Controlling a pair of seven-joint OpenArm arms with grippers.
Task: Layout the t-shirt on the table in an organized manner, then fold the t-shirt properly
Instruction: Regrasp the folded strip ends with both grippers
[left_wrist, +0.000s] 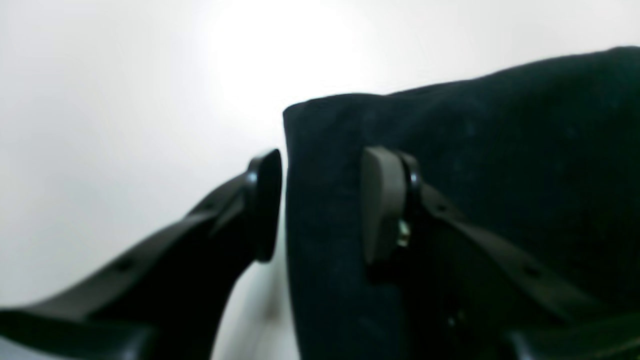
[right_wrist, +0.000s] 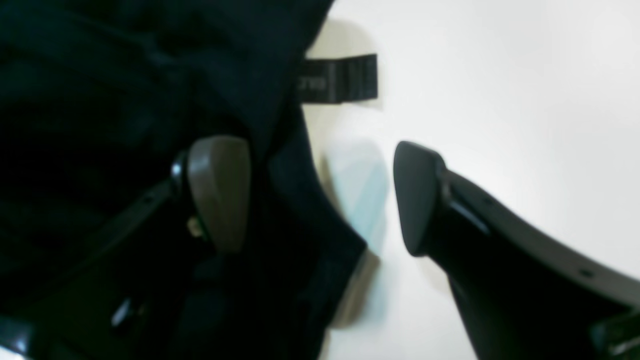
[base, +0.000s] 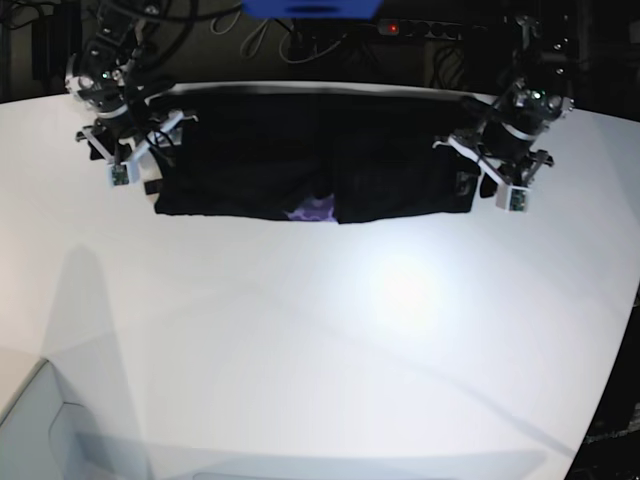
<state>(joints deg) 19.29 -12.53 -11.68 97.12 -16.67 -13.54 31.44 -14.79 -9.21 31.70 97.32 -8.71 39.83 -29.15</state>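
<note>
The t-shirt (base: 300, 165) lies folded into a band at the table's (base: 320, 340) far edge. Your left gripper (left_wrist: 320, 205) straddles its corner, jaws apart; your right gripper (right_wrist: 320, 195) stands released. Further folds remain.

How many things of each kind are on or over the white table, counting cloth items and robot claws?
T-shirt: 1
Claws: 2 (left claw, right claw)
Table: 1
Total: 4
</note>
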